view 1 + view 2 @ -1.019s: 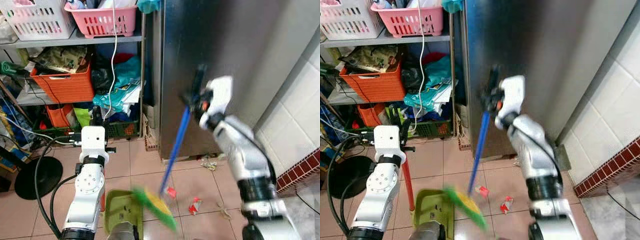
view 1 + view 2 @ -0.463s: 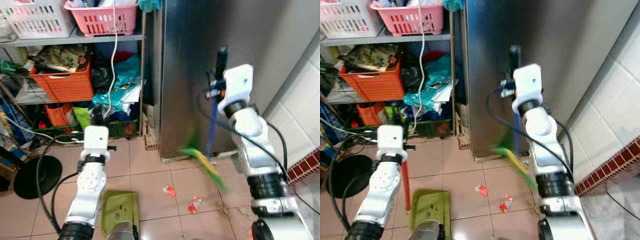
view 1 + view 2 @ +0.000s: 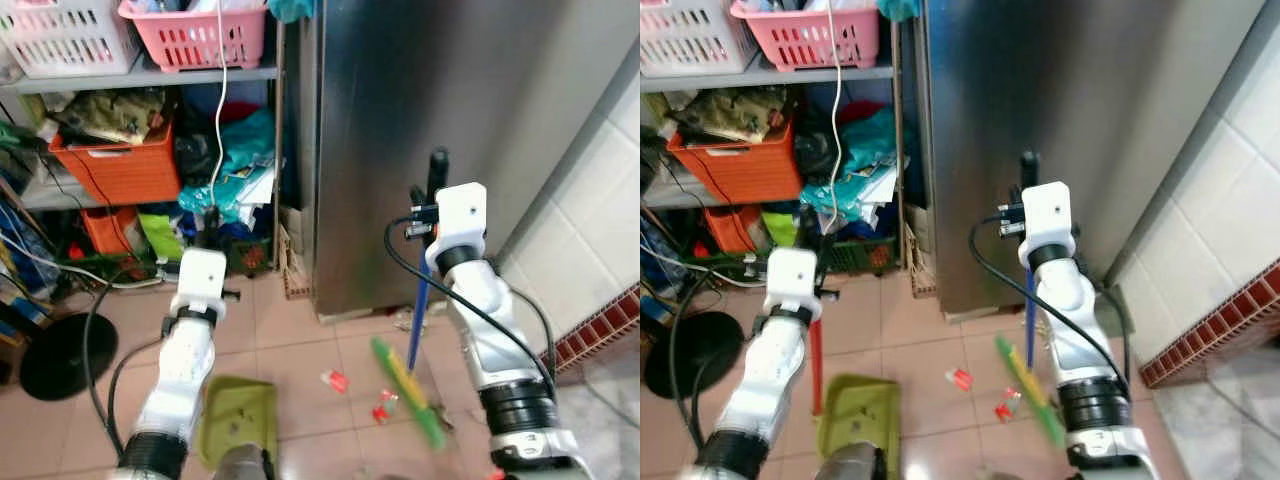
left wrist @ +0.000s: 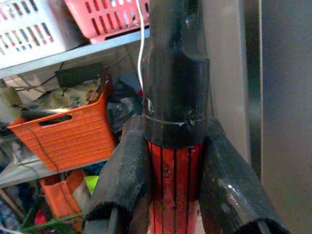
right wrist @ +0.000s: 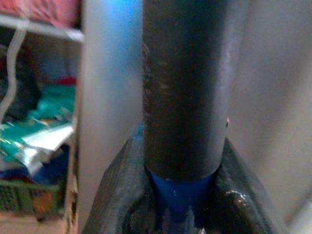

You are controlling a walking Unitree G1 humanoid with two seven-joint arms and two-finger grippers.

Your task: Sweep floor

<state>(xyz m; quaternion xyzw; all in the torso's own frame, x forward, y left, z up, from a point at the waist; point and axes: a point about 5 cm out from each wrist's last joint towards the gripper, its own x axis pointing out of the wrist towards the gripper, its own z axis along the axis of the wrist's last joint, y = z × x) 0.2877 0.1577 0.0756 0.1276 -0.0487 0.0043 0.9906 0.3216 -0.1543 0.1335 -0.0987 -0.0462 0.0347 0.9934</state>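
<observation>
Head views: the right tool point(image 3: 432, 205) is clamped on the broom handle point(image 3: 421, 290), just below its black end cap, with the blue shaft running down to the green-and-yellow broom head point(image 3: 408, 392) on the tiled floor point(image 3: 300, 340). The head is blurred, so its exact contact with the floor cannot be confirmed. Two red scraps point(image 3: 336, 380) lie between the broom head and the green dustpan point(image 3: 238, 428), well placed for a stroke toward the pan. More litter point(image 3: 408, 320) lies at the foot of the steel cabinet point(image 3: 420, 120). The left tool point(image 3: 812, 288) holds the red dustpan handle point(image 3: 816, 365) near its top, keeping the pan flat on the floor with its mouth toward the debris.

Left wrist view: both fingers point(image 4: 124, 175) close firmly around the red ribbed handle under its black cap.

Right wrist view: both fingers point(image 5: 122, 195) grip the blue shaft where the black cap begins.
</observation>
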